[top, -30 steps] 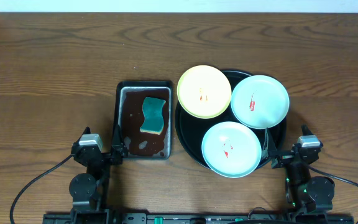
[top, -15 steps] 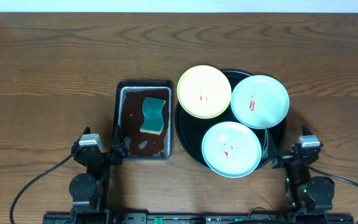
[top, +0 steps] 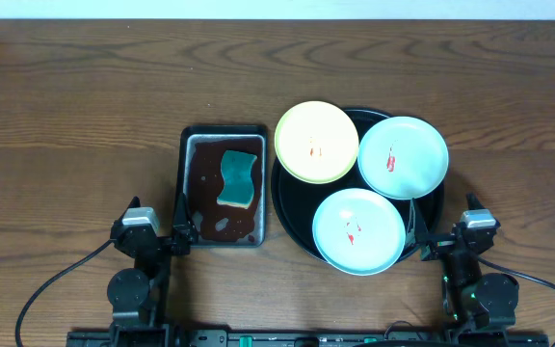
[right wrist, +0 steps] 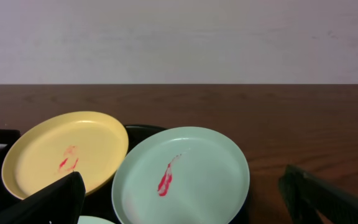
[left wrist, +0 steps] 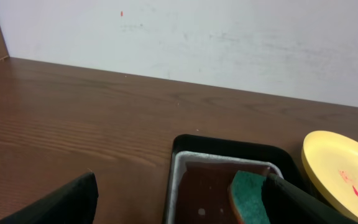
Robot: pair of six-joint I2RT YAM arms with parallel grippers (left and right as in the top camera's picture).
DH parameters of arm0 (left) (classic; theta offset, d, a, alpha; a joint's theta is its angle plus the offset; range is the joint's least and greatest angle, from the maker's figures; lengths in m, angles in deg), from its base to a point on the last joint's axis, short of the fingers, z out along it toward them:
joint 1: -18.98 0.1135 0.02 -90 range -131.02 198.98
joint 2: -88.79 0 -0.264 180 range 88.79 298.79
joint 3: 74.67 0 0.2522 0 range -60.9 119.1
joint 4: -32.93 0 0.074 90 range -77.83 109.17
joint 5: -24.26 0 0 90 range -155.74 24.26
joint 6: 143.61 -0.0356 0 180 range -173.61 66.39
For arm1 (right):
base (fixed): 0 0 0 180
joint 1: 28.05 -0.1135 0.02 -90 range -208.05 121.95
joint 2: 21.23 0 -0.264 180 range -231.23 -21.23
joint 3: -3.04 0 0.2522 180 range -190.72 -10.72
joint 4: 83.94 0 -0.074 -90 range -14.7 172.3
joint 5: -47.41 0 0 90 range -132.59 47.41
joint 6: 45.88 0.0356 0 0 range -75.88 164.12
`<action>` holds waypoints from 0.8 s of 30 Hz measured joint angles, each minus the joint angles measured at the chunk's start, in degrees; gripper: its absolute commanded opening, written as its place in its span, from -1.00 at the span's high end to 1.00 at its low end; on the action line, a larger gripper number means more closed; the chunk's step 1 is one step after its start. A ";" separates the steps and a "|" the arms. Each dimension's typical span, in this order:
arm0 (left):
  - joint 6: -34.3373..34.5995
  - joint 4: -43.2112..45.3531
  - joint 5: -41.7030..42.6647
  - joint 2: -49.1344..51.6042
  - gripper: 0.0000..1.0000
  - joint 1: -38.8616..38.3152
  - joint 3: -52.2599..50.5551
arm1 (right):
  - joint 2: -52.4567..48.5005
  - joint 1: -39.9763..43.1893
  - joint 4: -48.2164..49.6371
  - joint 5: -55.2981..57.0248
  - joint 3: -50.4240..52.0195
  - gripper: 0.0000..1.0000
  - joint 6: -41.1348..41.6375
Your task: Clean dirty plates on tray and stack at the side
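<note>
Shows the tray [top: 292, 204] right of centre on the wooden table [top: 85, 106], carrying all three plates. Finds the yellow plate [top: 317, 142] at the tray's far left, overhanging the rim toward the metal pan [top: 188, 154], with faint orange marks near its middle. Puts the upper mint plate [top: 403, 157] just beside it at the far right, a red smear at its centre and its outer edge past the rim. Places the lower mint plate [top: 359, 230] on the near side, flecked with red, its near edge also over the rim. No plate stacked on another, none off the tray. Sets the pan just left of the tray, holding brown liquid and a green sponge [top: 240, 178] toward its far right. Catches the left gripper [left wrist: 179, 190] well above the near table edge by the pan's near-left corner, jaws spread wide, nothing between them. Same for the right gripper [right wrist: 182, 186] beside the tray's near-right rim: jaws wide apart, empty, touching no plate
</note>
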 measured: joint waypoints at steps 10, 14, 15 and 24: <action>2.10 -4.83 0.37 1.40 -0.69 0.00 2.32 | -0.02 0.00 0.33 -1.86 0.00 -0.99 0.42; 3.08 -11.34 1.07 5.35 -0.69 0.00 4.98 | -0.57 0.00 -1.20 -1.81 -0.61 -0.99 1.55; 3.32 -13.09 1.38 7.08 -0.70 0.00 6.12 | -1.09 0.00 -2.10 -1.81 -1.16 -0.98 1.90; 5.62 -26.21 4.87 25.83 -0.69 0.00 24.94 | -17.97 0.00 -18.75 -1.86 -16.98 -0.99 3.96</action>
